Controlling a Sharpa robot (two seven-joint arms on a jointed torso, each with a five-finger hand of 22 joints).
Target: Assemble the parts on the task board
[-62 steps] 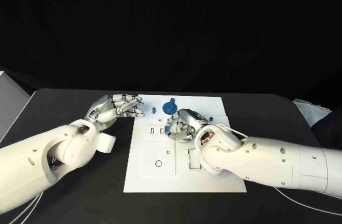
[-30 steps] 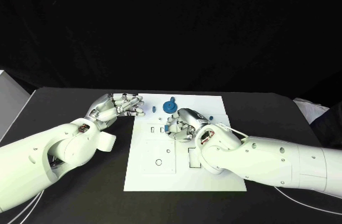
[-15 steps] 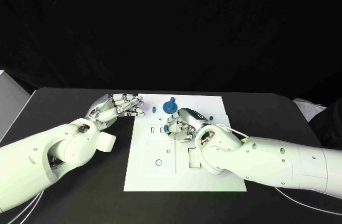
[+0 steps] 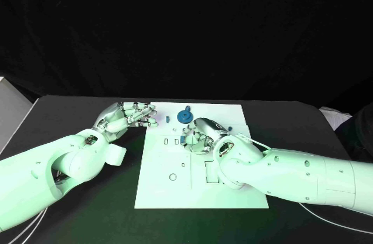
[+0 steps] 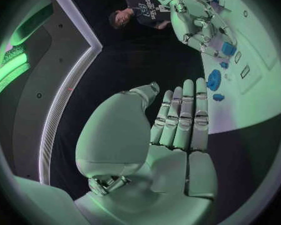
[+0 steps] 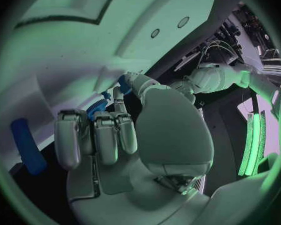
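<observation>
Change since earlier frames: almost none; both hands keep their places, left hand (image 4: pixel 130 116) perhaps a touch nearer the board's far-left corner.
Task board: white task board (image 4: pixel 198 190) flat in the middle of the black table (image 4: pixel 70 106), slots and cut-outs across its near half.
Round part: blue round part (image 4: pixel 185 116) standing near the board's far edge, between the two hands.
Left hand: hovering at the far-left corner of the board, fingers straight and close together, holding nothing.
Right hand: right hand (image 4: pixel 200 136) knuckles-up over the board's far middle, fingers curled above the surface; grip impossible to tell.
Left wrist view only: flat palm with side-by-side fingers (image 5: pixel 183 116), three small blue parts (image 5: pixel 218 97) in a row along the board's edge just beyond the fingertips, the right hand (image 5: pixel 202 27) past them.
Right wrist view only: blue bar (image 6: pixel 27 145) lying on the board beside the curled fingers (image 6: pixel 107 136), a blue toothed piece (image 6: pixel 97 108) just past the fingertips.
</observation>
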